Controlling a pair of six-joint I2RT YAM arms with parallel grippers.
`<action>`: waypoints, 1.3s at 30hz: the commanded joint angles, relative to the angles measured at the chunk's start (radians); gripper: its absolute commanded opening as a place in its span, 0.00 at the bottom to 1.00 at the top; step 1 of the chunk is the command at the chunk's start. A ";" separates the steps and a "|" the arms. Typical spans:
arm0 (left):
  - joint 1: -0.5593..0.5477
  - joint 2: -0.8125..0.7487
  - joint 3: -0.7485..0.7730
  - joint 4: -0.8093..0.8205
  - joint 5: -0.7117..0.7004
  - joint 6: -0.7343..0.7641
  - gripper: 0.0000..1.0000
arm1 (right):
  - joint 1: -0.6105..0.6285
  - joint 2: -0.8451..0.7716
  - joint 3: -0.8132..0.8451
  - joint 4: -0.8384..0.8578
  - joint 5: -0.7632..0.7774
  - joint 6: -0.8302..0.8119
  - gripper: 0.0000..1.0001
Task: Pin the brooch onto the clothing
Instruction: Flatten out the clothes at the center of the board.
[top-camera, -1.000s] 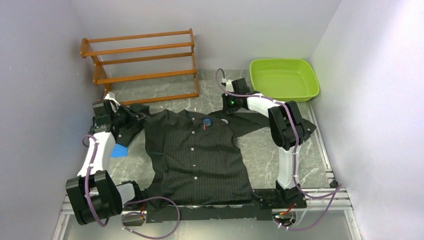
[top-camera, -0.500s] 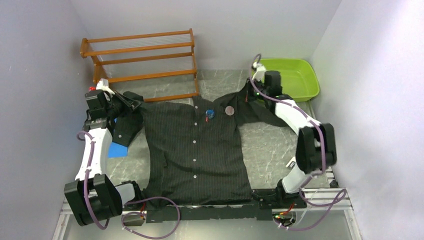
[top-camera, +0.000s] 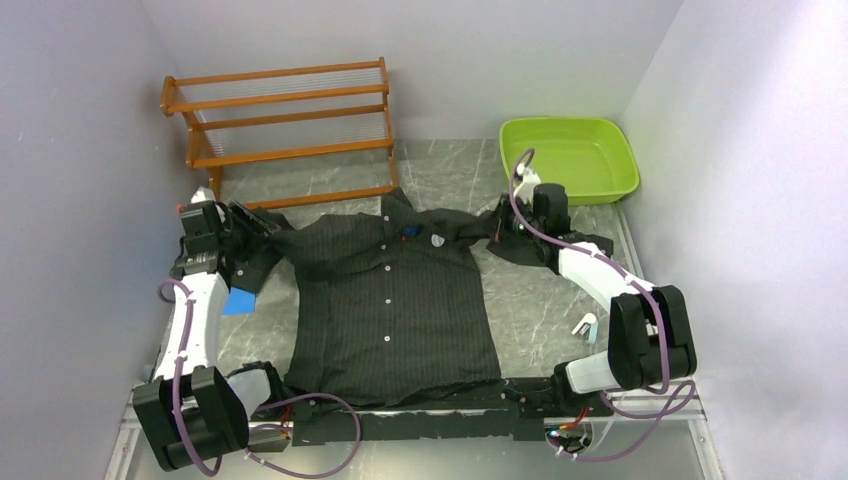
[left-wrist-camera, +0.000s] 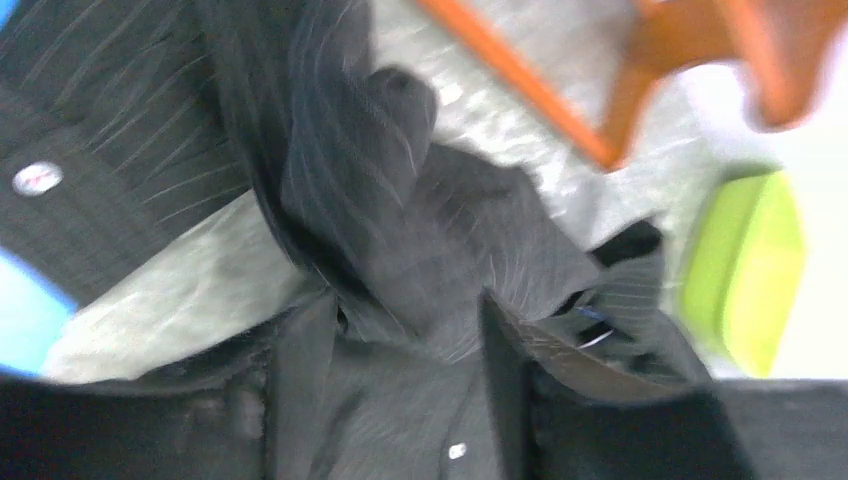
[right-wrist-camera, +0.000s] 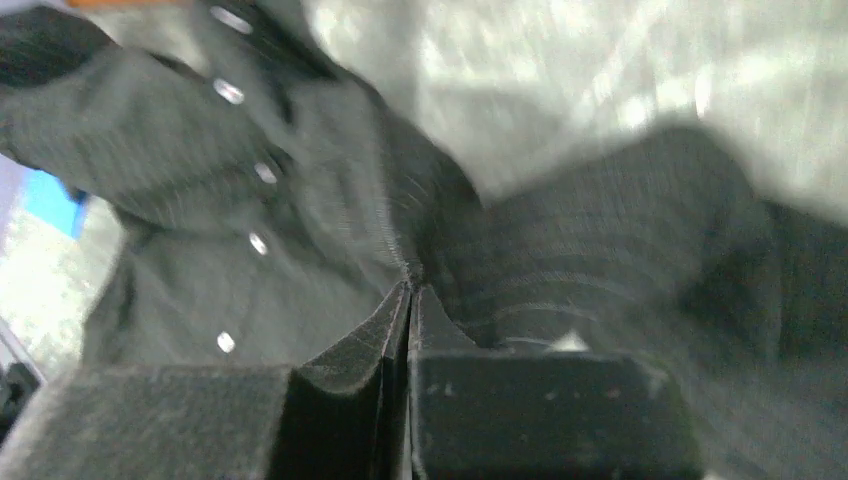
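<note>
Grey marbled tabletop (top-camera: 540, 290) between pale walls carries a black pinstriped shirt (top-camera: 390, 310), spread front-up with its collar at the far end and its body lying between the two pincers.

The left pincer (top-camera: 252, 230) sits at the shirt's left sleeve. In its wrist view the fingers (left-wrist-camera: 300, 400) stand apart, with loose sleeve cloth and one white button showing in the gap, so it is open and clamps nothing.

The right pincer (top-camera: 497, 228) is at the opposite sleeve, close to the shoulder. Its fingers (right-wrist-camera: 350, 360) are pressed together with a fold of striped cloth nipped at their tips, and the cloth bunches toward them.

A small blue brooch (top-camera: 410, 233) rests on the chest just below the collar, between the pincers and nearer the right one. Whether it is fastened I cannot tell. A small pale round disc (top-camera: 437, 240) lies just beside it, on the right pincer's side.

Beyond the left pincer stands a wooden shoe rack (top-camera: 290, 110); beyond the right one, a lime-green tub (top-camera: 570, 160). A flat blue piece (top-camera: 238, 302) lies on the near side of the left pincer, beside its arm.
</note>
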 joint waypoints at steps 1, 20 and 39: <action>0.007 -0.039 -0.058 -0.179 -0.154 -0.035 0.75 | -0.005 -0.001 -0.067 -0.235 0.137 0.023 0.10; -0.174 0.125 0.184 -0.095 -0.118 0.205 0.88 | 0.081 0.222 0.358 -0.228 0.007 -0.025 0.87; -0.363 0.446 0.192 0.044 0.083 0.277 0.80 | 0.249 0.842 0.841 -0.086 -0.206 0.215 0.87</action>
